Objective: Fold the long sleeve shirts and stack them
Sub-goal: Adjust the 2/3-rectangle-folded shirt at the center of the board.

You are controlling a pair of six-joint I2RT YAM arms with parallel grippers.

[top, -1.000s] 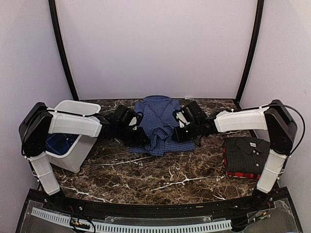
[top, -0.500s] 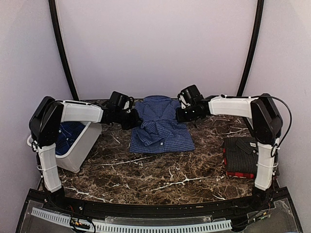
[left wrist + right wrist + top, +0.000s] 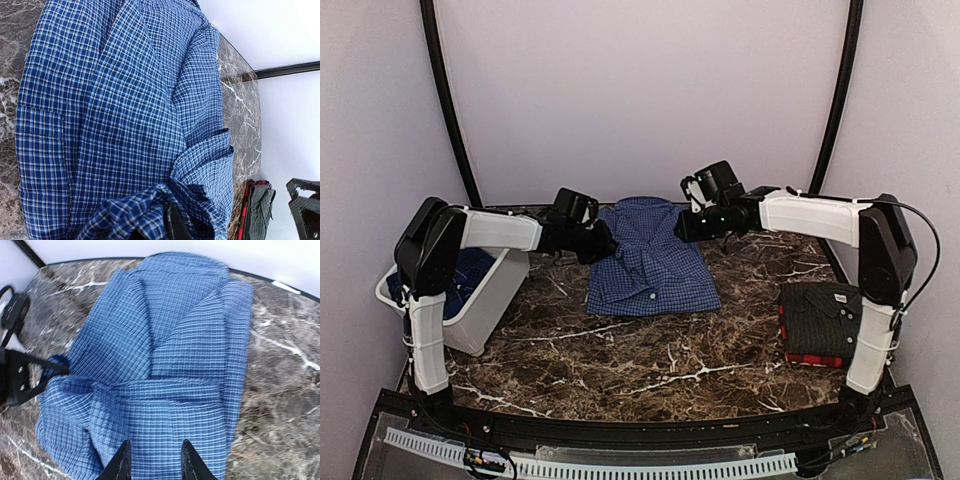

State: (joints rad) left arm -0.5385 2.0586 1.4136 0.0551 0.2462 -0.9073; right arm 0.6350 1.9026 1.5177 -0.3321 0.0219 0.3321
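At the far middle of the dark veined marble table (image 3: 650, 360), the blue-and-white checked cloth shirt (image 3: 655, 270) is lying partly folded, with its collar toward the back wall and a sleeve crossing its front. I am watching the left gripper (image 3: 604, 246) clamping a bunched tuft at the shirt's left edge, while the right gripper (image 3: 686, 228) is hovering over the opposite side with its fingers apart and nothing between them. I am judging this fabric to be light, limp and quick to slump: it is creasing wherever it gets pinched, and it is not going to hold a fold unless it is laid flat. Taking it at the hem corners or shoulder seams looks safest to me, since a mid-panel pinch is only dragging up wrinkles. Off to the right, well apart, the black pinstriped folded shirt (image 3: 825, 310) is sitting on the red-and-black plaid folded shirt (image 3: 810, 358).
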